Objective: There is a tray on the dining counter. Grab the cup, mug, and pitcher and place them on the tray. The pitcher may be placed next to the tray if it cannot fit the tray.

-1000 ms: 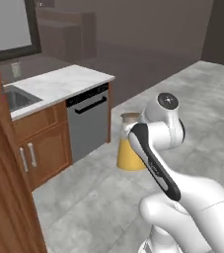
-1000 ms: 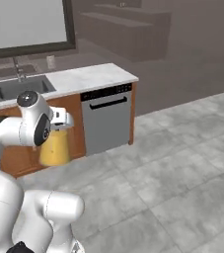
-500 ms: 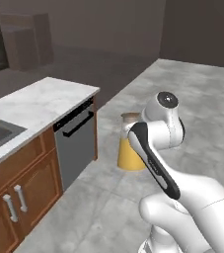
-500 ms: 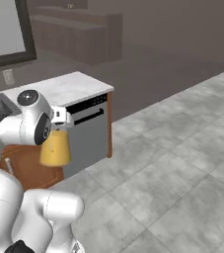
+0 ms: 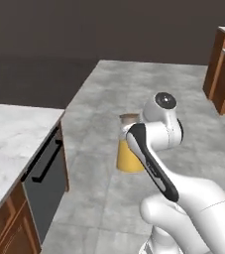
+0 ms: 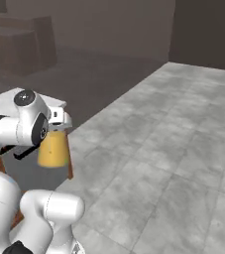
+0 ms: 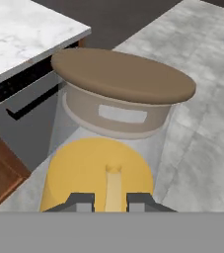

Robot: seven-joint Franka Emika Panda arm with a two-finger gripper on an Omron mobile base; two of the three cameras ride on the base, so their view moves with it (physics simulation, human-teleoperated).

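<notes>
The whole scene has swung since a second ago: the sink and window have left both base views, so the base has turned. The gripper (image 7: 111, 201) is clamped narrowly on the pitcher (image 5: 129, 151), holding it in the air above grey floor tiles (image 6: 183, 149), beside a marble counter (image 5: 10, 144) with a dishwasher (image 5: 44, 183).

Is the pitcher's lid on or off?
On. The brown lid sits across the neck of the pitcher, above the orange liquid.
</notes>
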